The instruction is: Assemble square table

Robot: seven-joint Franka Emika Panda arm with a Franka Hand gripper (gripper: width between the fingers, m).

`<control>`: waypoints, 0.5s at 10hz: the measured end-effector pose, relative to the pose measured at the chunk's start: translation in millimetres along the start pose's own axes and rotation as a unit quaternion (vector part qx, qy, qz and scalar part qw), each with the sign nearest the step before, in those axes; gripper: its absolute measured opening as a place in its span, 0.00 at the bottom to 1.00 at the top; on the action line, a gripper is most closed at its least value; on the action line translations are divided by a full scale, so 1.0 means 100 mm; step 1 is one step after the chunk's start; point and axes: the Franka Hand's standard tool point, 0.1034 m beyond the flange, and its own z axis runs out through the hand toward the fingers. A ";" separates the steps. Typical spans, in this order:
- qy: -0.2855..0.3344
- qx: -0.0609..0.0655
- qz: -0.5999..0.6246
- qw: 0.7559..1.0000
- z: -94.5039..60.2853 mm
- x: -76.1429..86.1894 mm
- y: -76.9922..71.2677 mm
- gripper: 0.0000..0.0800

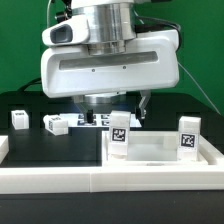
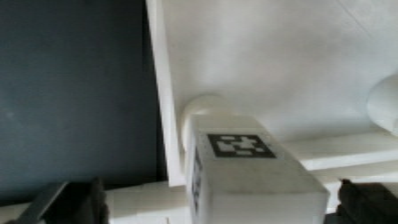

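Observation:
The square table's white slab point(image 1: 160, 152) lies flat on the black table, and two tagged white legs stand upright on it. One leg point(image 1: 120, 135) is at the slab's corner toward the exterior view's left, the other point(image 1: 189, 137) toward its right. My gripper point(image 1: 113, 108) hangs just above the first leg. In the wrist view that leg point(image 2: 240, 146) shows its tagged end between my two dark fingertips point(image 2: 71, 200), with a gap on each side. The gripper point(image 2: 217, 202) is open and holds nothing. The slab's surface point(image 2: 267, 60) fills only the right part of the wrist view beyond the leg.
Two more loose legs point(image 1: 19, 119) point(image 1: 55, 124) lie on the black table at the exterior view's left. Tag markings point(image 1: 100, 120) show behind the slab. The long low white border wall point(image 1: 100, 182) runs along the front.

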 end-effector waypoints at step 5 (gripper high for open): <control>0.001 -0.001 -0.004 1.000 0.08 0.00 -0.03 0.81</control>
